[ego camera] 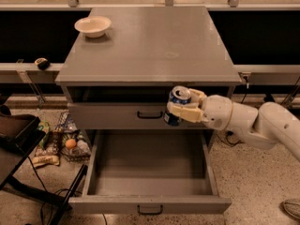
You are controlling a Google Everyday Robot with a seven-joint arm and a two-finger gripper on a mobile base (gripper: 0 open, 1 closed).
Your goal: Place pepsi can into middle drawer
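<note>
The pepsi can [177, 103] is dark blue with a silver top. My gripper [183, 105] is shut on the pepsi can and holds it upright in the air. It hangs in front of the upper drawer front [117, 117], off the cabinet top. The middle drawer [150, 204] is pulled wide open below, with a plain grey inside and a small black handle on its front. The can is above the drawer's back right part. My white arm [253, 123] reaches in from the right.
A cream bowl [93, 26] stands at the back left of the cabinet top [150, 46]. Bags and clutter [58, 142] lie on the floor to the left. A dark frame [18, 144] stands at the lower left. Cables run on the floor at right.
</note>
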